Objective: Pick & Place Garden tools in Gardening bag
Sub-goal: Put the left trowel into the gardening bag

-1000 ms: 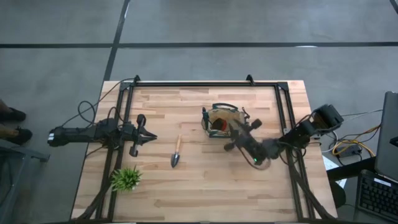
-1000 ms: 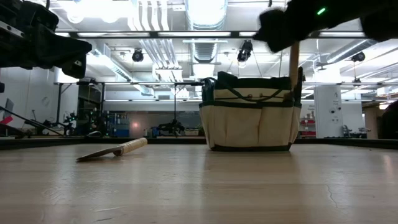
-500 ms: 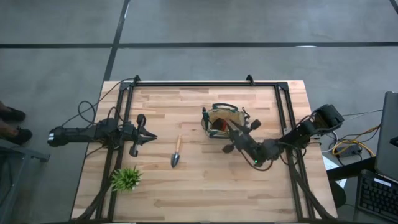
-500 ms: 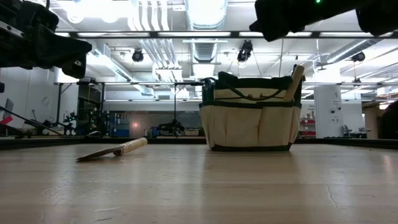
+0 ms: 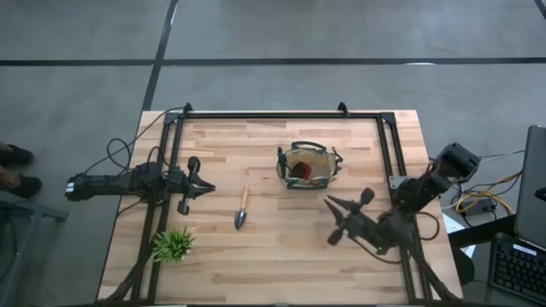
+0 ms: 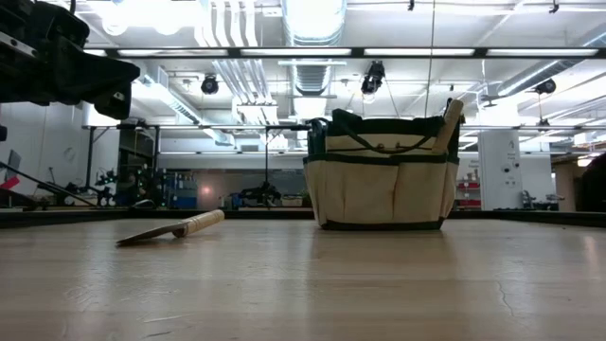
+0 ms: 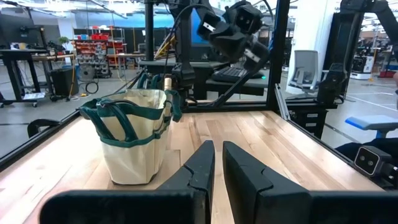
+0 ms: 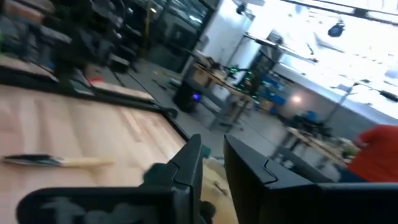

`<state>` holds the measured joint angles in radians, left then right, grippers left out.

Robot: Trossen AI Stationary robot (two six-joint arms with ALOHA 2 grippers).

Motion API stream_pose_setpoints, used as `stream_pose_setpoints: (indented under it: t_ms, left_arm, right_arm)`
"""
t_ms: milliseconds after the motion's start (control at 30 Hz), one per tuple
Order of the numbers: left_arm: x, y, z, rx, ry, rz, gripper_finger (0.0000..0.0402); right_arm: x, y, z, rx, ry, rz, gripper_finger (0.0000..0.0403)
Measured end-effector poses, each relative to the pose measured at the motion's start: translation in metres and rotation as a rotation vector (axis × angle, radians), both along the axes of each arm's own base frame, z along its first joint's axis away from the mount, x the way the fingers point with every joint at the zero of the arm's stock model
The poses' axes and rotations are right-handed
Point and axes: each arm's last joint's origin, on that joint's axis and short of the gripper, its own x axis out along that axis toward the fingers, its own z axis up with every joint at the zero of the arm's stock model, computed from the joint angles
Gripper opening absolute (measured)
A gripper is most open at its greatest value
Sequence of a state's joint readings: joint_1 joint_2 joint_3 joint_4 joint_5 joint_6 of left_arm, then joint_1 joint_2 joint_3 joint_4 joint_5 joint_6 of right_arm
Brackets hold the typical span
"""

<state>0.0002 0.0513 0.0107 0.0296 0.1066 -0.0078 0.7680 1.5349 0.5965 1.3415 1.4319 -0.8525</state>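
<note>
The table (image 5: 281, 256) carries the gardening bag (image 5: 306, 166) just past centre toward one o'clock, a wooden handle (image 6: 452, 117) poking out. The right gripper (image 5: 345, 214) hangs at five o'clock, jaws nearly shut, empty. The left gripper (image 5: 205, 188) waits at nine — fingers nearly together. A trowel (image 5: 242, 209) lies between them.

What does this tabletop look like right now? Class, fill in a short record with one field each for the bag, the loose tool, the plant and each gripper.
bag: gardening bag upright on the table, a wooden handle sticking out of its top
loose tool: trowel lying flat on the table, apart from the bag
plant: small green plant near the table's left front corner
left gripper: empty, at the left side, pointing toward the trowel
right gripper: nearly shut, empty, off to the side of the bag
</note>
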Motion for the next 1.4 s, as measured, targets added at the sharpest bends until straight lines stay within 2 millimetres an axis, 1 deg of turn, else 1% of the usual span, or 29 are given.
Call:
stream_pose_setpoints:
  t_ms: [167,267,367,500,700,833,900,1133,1233,1300,1400]
  left_arm:
    - [0.000,0.000,0.000,0.000,0.000,0.000,0.0037]
    - [0.000,0.000,0.000,0.000,0.000,0.000,0.0037]
    - [0.000,0.000,0.000,0.000,0.000,0.000,0.0037]
    - [0.000,0.000,0.000,0.000,0.000,0.000,0.0037]
    - [0.000,0.000,0.000,0.000,0.000,0.000,0.0037]
    - [0.000,0.000,0.000,0.000,0.000,0.000,0.0037]
    - [0.000,0.000,0.000,0.000,0.000,0.000,0.0037]
    - [0.000,0.000,0.000,0.000,0.000,0.000,0.0037]
    - [0.000,0.000,0.000,0.000,0.000,0.000,0.0037]
    - [0.000,0.000,0.000,0.000,0.001,0.000,0.0037]
    - [0.000,0.000,0.000,0.000,0.000,0.000,0.0037]
  right_arm:
    - [-0.025,0.010,0.007,0.026,-0.035,0.115,0.0025]
    - [-0.039,0.008,0.010,0.061,-0.077,0.185,0.0011]
    - [-0.052,-0.001,0.008,0.127,-0.151,0.287,0.0008]
    - [-0.065,-0.016,-0.004,0.185,-0.188,0.436,0.0008]
    - [-0.085,-0.041,-0.013,0.304,-0.200,0.525,0.0008]
    - [-0.097,-0.052,-0.016,0.354,-0.181,0.703,0.0008]
    - [-0.103,-0.057,-0.017,0.380,-0.151,0.753,0.0008]
    - [-0.115,-0.072,-0.028,0.519,0.029,0.755,0.0008]
    - [-0.120,-0.074,-0.028,0.557,0.098,0.845,0.0008]
    - [-0.122,-0.075,-0.027,0.555,0.096,0.881,0.0008]
    - [-0.124,-0.080,-0.029,0.541,0.078,0.852,0.0008]
